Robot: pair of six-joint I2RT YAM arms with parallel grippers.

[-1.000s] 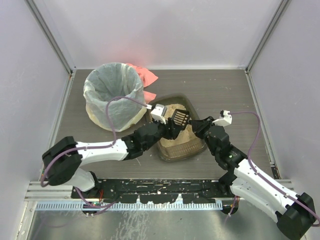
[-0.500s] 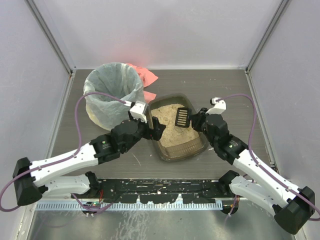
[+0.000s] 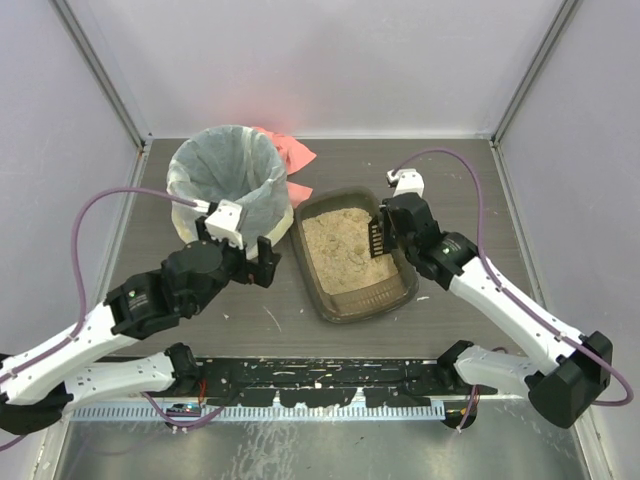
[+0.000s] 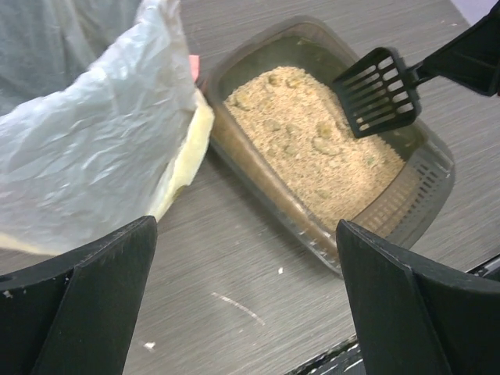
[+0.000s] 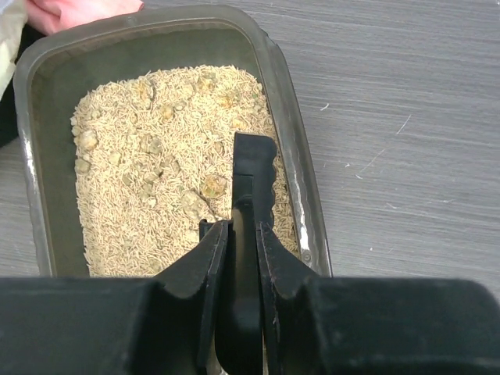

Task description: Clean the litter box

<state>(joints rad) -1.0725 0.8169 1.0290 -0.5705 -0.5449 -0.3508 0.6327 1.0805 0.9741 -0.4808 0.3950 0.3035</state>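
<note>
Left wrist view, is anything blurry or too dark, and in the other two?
Left wrist: left fingers are near-black with little detail; litter and scoop are sharp. Right wrist: litter crisp, right fingers featureless dark. Top: even light, pink cast on the wall above the cloth.

I log from my station: litter box [image 3: 365,300], smoky dark-brown translucent plastic; litter [image 5: 156,172], tan with paler clumps; scoop [image 4: 375,90], black, slotted; bin bag [image 3: 215,165], milky white, crinkled; bin wall [image 4: 191,148], cream; cloth [image 3: 292,152], salmon pink; table [image 3: 460,190], grey-brown with fine streaked grain and pale flecks; cables [image 3: 441,152], purple; arms [image 3: 510,305], white links with black joints.
</note>
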